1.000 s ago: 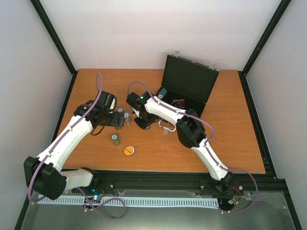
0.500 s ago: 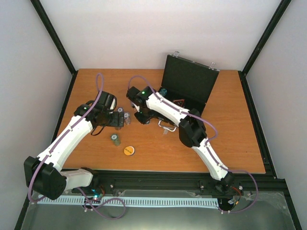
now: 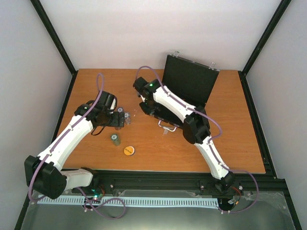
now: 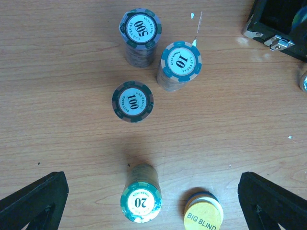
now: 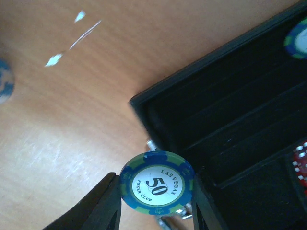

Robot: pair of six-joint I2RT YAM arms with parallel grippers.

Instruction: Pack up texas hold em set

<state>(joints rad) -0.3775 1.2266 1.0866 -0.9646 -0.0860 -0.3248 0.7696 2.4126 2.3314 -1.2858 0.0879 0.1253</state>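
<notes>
The wooden counter [image 3: 230, 143] is carrying the whole set. The black case [image 3: 189, 81] is sitting open at the far middle-right, its lid standing upright toward the back wall. Its tray is lying flat in front, mostly hidden under the right arm [image 3: 172, 105] in the top view.

The left arm [image 3: 72, 132] is reaching in from the near left. The left gripper [image 4: 152, 187] is hanging spread wide above the loose chips, gripping nothing. The right gripper [image 5: 156, 191] is pinching a blue-and-green 50 chip [image 5: 157, 186] between its two fingers. It is holding the chip over the corner rim of the case tray [image 5: 249, 120], partly above the black lining and partly above bare wood. I cannot tell whether more chips are sitting beneath that one.

Four chip stacks are standing upright on the counter to the left of the case. The 500 stack [image 4: 139, 29] and the 10 stack [image 4: 181, 61] are standing just beside each other, and the 100 stack [image 4: 133, 101] is standing near them. The 20 stack [image 4: 140, 202] is standing apart, in line between the left gripper's fingers. The orange Big Blind disc [image 4: 204, 218] is lying just beside the 20 stack. Inside the tray, another chip [image 5: 297, 40] is showing at the picture's edge, and red dice [image 5: 300, 160] are peeking in lower down.
</notes>
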